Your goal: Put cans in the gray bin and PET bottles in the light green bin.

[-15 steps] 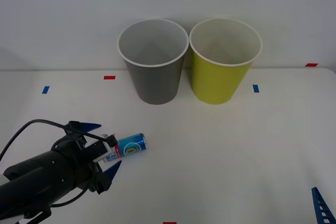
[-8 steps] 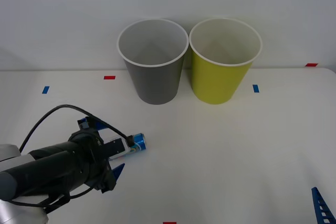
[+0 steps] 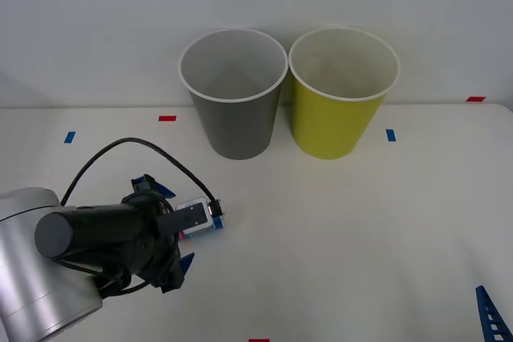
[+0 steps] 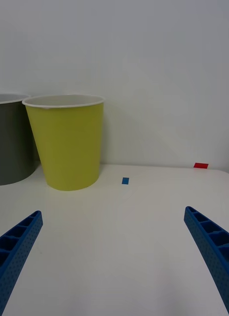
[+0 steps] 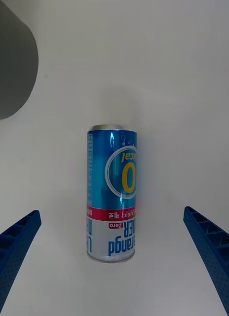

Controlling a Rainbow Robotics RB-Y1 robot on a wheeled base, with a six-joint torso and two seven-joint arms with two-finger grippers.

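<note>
A small blue can (image 5: 112, 192) with a round white-ringed logo lies on its side on the white table, in front of and to the left of the gray bin (image 3: 236, 118). My left gripper (image 3: 178, 226) hangs open over the can, one blue finger on each side and neither touching it. In the front view the wrist covers most of the can (image 3: 214, 219). The light green bin (image 3: 333, 122) stands upright right of the gray one. My right gripper (image 4: 112, 217) rests open near the table's front right corner. PET bottles are out of view.
Both bins stand side by side at the back of the table, against a white wall, their rims nearly touching. Small blue tape marks (image 3: 390, 134) and red tape marks (image 3: 167, 118) dot the tabletop. A black cable (image 3: 120, 150) loops above the left arm.
The left arm has moved forward and tipped down over the can, hiding more of it in the front view. The can, bins and right arm have not moved.
</note>
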